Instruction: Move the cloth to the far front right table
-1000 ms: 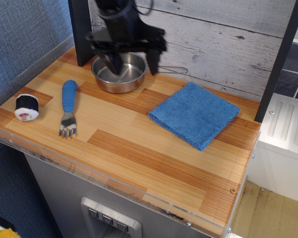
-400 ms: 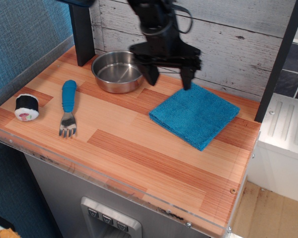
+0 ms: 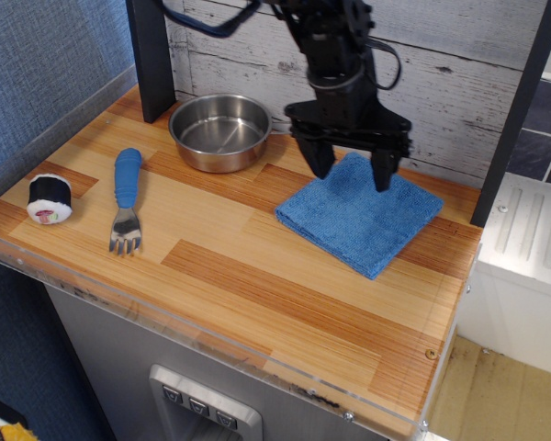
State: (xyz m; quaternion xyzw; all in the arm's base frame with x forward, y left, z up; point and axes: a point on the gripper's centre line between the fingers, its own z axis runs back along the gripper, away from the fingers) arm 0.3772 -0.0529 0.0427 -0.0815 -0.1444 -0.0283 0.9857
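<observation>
Near table (image 3: 257, 303) right edge lay cloth (image 3: 360, 214); bare planks in front; gripper (image 3: 351, 169) spread wide, empty, over its back corner.

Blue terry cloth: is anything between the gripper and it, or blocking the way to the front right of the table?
Nothing visible. The open gripper hangs right over the square blue terry cloth, and the striped wooden table toward the front right is bare.

Black arm, black cable looping beside it — ending in a two-fingered black tool (image 3: 352, 169).
</observation>
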